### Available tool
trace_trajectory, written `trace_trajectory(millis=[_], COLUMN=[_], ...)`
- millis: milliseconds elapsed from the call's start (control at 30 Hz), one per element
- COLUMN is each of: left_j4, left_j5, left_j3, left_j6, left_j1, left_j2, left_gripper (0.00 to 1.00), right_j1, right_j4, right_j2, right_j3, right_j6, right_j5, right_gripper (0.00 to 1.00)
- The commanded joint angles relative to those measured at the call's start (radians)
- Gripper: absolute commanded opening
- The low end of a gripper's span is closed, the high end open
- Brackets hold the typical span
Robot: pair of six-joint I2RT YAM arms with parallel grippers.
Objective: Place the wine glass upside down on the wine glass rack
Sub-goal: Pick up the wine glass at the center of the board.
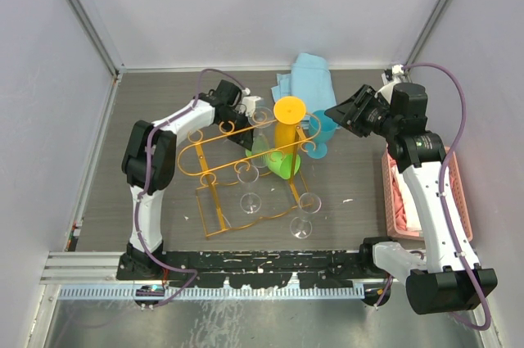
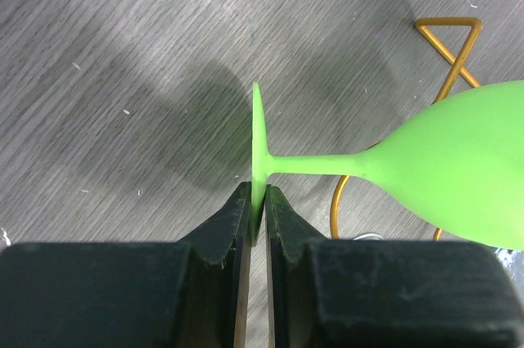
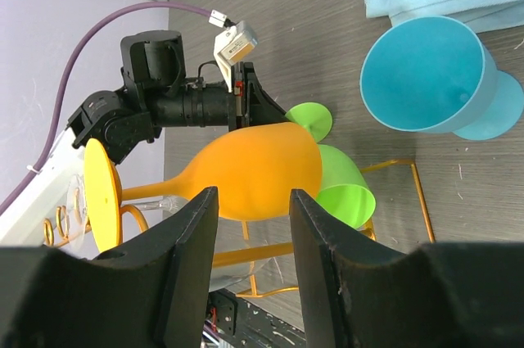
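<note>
Foot (edge-on) of green wine glass (image 2: pixel 458 160) within left claw (image 2: pixel 259 194)

- green wine glass (image 2: pixel 458 172): opaque bright green, with a rounded bowl, thin stem and flat round foot; lying on its side in the air, stem level and foot on edge; the foot's rim is pinched between the closed fingers of the left gripper (image 2: pixel 259 201); the bowl (image 1: pixel 284 165) sits at the right part of the rack
- wine glass rack (image 1: pixel 209 176): orange-gold wire; oval top rail with curled hook loops, thin legs, rectangular base; standing upright mid-table
</note>
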Motion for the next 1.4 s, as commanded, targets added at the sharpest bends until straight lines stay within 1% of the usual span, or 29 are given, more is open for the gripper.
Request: trace_trajectory(millis=[0, 367, 800, 1000, 1367], left_j4=[-0.025, -0.012, -0.043, -0.032, -0.035], left_j5=[-0.02, -0.03, -0.106, -0.138, -0.184], left_j3=[0.027, 0.011, 0.015, -0.006, 0.0], left_j6=[0.03, 0.02, 0.043, 0.045, 0.038], left_j1=[-0.003, 0.019, 0.031, 0.032, 0.042], left_j2=[-0.064, -0.094, -0.121, -0.137, -0.118], left_gripper=[0.12, 0.11, 0.1, 0.09, 0.08], right_j1=[-0.005, -0.005, -0.005, -0.005, -0.005], right_j4=[0.06, 0.063, 0.069, 0.07, 0.073], right_j2=[-0.028, -0.029, -0.038, -0.037, -0.029], right_j3=[0.007, 0.002, -0.009, -0.005, -0.001], right_j6=[0.007, 0.013, 0.014, 0.016, 0.019], right_j5=[-0.02, -0.027, -0.031, -0.035, -0.037], right_gripper=[0.46, 0.46, 0.46, 0.46, 0.46])
